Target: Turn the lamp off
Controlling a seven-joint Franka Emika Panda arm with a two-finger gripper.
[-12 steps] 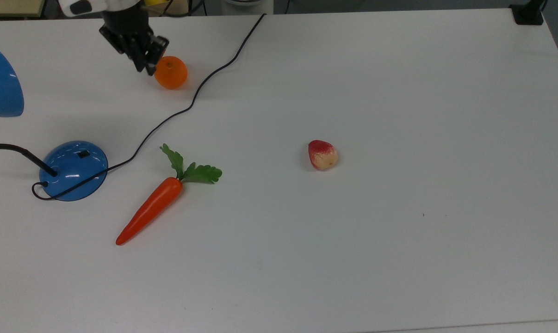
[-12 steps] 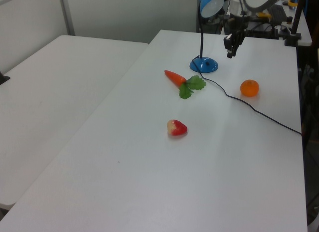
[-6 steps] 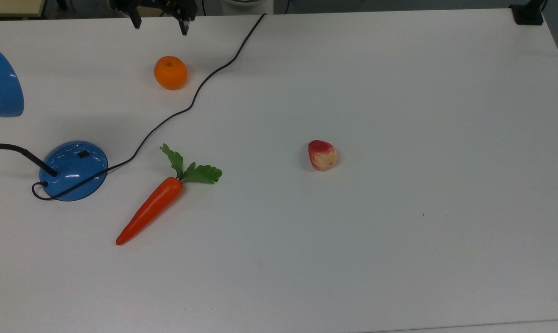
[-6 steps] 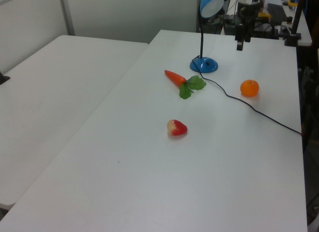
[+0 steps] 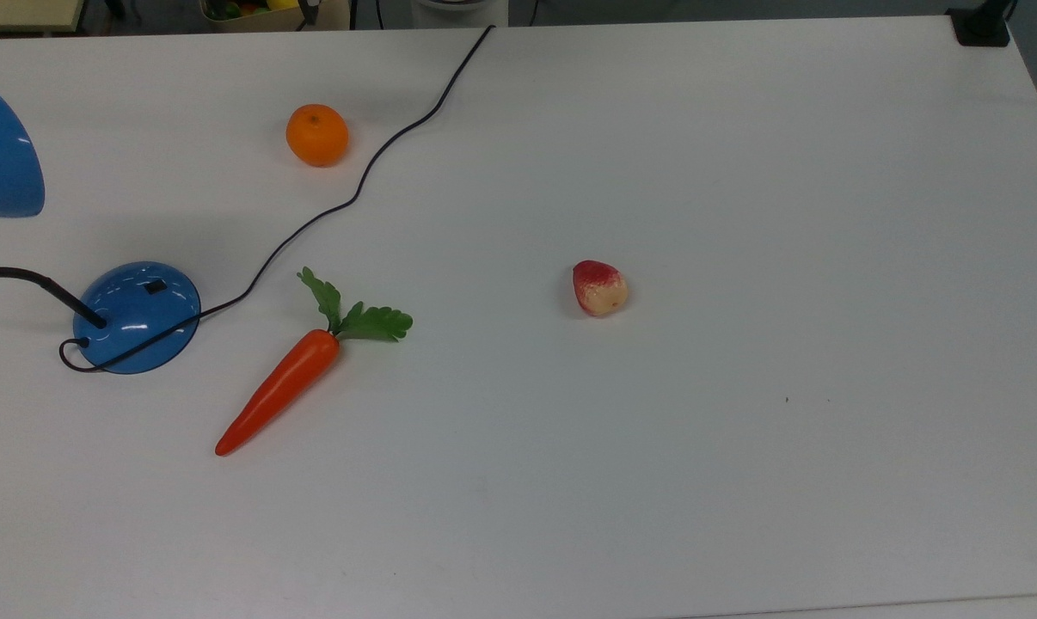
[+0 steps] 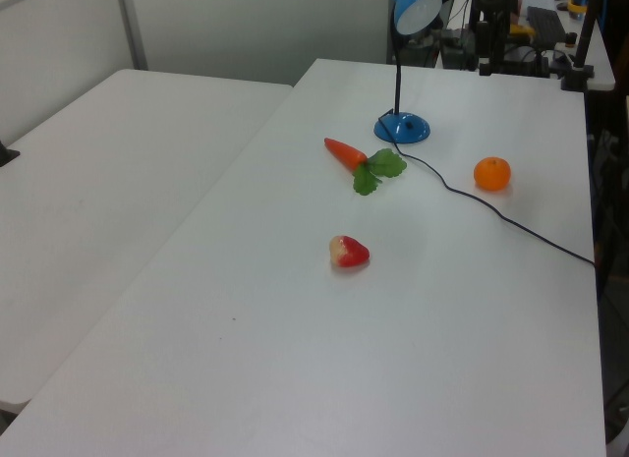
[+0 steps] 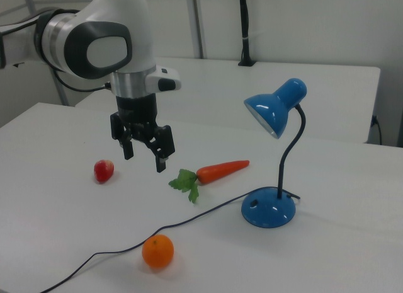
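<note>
The glossy blue desk lamp (image 7: 277,154) stands on the white tabletop (image 7: 352,242), at the right view's right. My jaws (image 7: 144,155) hang raised, spread wide, empty. The lamp is already unlit, so I would keep rising away from the small black base switch (image 5: 155,286).

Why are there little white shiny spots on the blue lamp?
That is glare: in the top view, room light bounces off the glossy base of the lamp as white streaks, and in the right view the shade and base of the lamp shine too. The matte white table gives no such glints, only soft shadows.
</note>
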